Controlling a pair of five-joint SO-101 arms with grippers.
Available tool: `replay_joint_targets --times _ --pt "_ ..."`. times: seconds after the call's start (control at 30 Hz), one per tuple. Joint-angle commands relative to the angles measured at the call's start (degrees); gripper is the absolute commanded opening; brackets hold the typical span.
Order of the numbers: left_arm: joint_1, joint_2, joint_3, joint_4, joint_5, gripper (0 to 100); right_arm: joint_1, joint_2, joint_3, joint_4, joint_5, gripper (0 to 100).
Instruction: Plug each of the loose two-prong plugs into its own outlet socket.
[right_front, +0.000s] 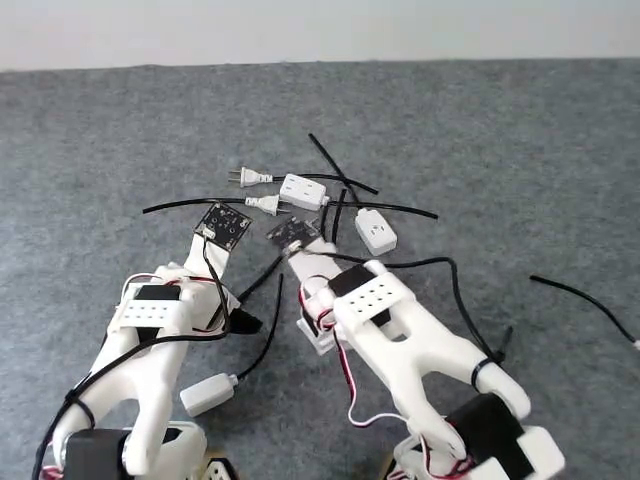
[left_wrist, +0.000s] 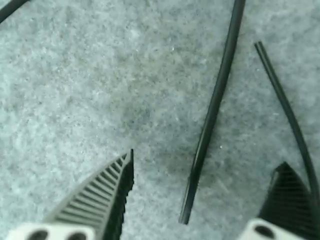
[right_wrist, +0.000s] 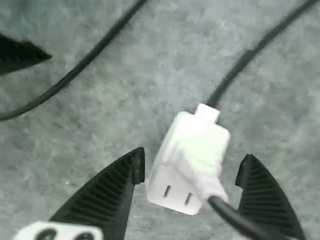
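In the right wrist view my right gripper (right_wrist: 194, 154) is open, its black fingers on either side of a white outlet socket (right_wrist: 175, 175) with two slots. A white plug body (right_wrist: 207, 182) on a black cord lies against that socket; I cannot tell if it is inserted. My left gripper (left_wrist: 207, 159) is open over bare carpet, with a black cord end (left_wrist: 186, 215) between its fingers. From above, two white two-prong plugs (right_front: 250, 178) (right_front: 263, 204) lie beside a white socket (right_front: 303, 190). Another socket (right_front: 377, 232) lies to its right.
Black cords (right_front: 400, 265) cross the grey carpet around both arms. A white block on a cord (right_front: 207, 393) lies near the left arm's base (right_front: 150, 310). A separate cord (right_front: 585, 295) runs toward the right edge. The far carpet is open.
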Motion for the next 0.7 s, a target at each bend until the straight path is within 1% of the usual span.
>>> replay_joint_targets --times 0.0,0.07,0.1,0.27,0.37,0.47,0.6,0.67 --pt "-0.4 -1.7 -0.2 -1.3 0.4 40 1.7 -1.9 0.0 -0.2 -0.9 29.6" --pt "-0.4 -1.7 -0.2 -1.3 0.4 40 1.9 -0.5 0.5 -0.3 0.4 28.1" --pt "-0.4 -1.7 -0.2 -1.3 0.4 40 1.9 0.4 0.4 0.0 1.5 25.1" --pt "-0.4 -1.7 -0.2 -1.3 0.4 40 1.9 4.0 -2.7 2.2 2.8 0.9" --pt "-0.4 -1.7 -0.2 -1.3 0.4 40 2.9 5.3 -3.6 2.9 2.8 1.6" --pt "-0.4 -1.7 -0.2 -1.4 0.4 40 6.5 3.5 -3.8 2.9 2.8 1.0" --pt "-0.4 -1.7 -0.4 -1.4 0.6 40 15.8 -4.9 -3.3 2.9 2.7 0.9" --pt "-0.4 -1.7 -0.5 -1.8 1.6 40 22.0 -10.0 -2.3 2.8 2.7 0.9"
